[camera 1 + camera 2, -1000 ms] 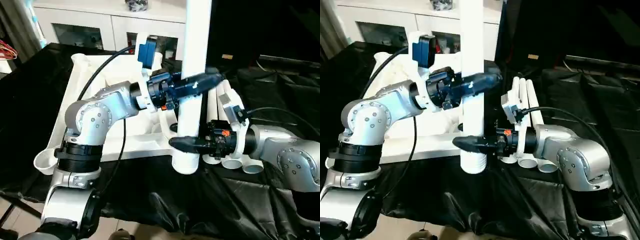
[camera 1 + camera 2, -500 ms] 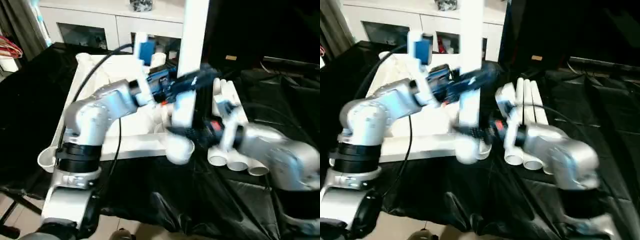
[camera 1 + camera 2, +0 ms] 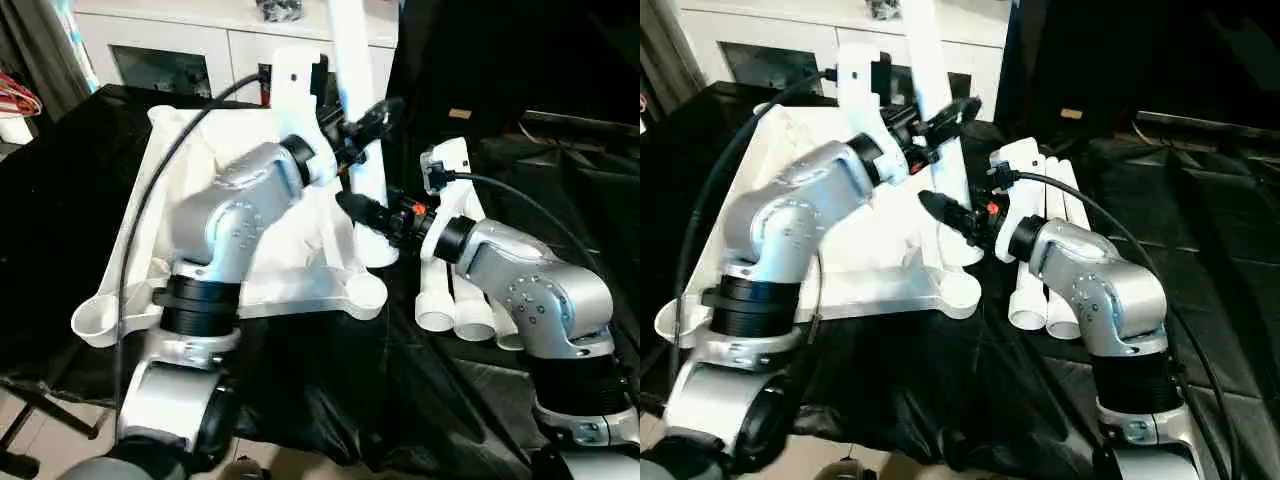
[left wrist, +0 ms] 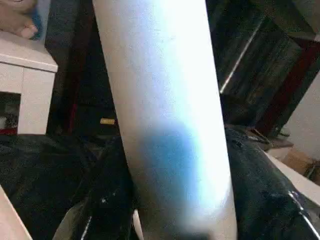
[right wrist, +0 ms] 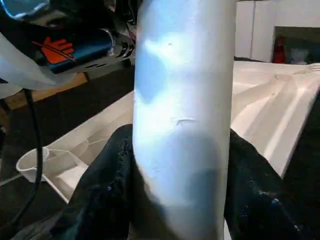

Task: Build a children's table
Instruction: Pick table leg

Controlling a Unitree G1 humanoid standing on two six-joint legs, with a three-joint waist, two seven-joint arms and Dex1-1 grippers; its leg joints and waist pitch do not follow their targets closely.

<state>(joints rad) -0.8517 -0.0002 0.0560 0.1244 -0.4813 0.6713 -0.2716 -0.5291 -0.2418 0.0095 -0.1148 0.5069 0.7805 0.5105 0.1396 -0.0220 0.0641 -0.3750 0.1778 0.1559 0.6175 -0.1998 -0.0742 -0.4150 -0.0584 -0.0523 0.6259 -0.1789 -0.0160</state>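
The white tabletop (image 3: 130,250) lies underside up on black cloth. One white leg (image 3: 358,90) stands nearly upright, leaning a little, and both grippers hold it. My left gripper (image 3: 366,122) is shut on the upper part of the leg. My right gripper (image 3: 362,210) is shut on it lower down. The leg's lower end (image 3: 378,252) sits just behind the near right corner socket (image 3: 367,291). In the wrist views the leg (image 4: 170,125) (image 5: 182,125) runs between black fingers (image 4: 100,205) (image 5: 105,190).
Three more white legs (image 3: 455,295) lie side by side on the cloth, right of the tabletop and under my right forearm. A white cabinet with glass doors (image 3: 180,55) stands behind. The near left corner socket (image 3: 92,320) lies behind the cloth's front edge.
Both grippers have carried the leg back and to the left, from in front of the tabletop's near edge to beside the near right corner socket. The head camera has barely shifted.
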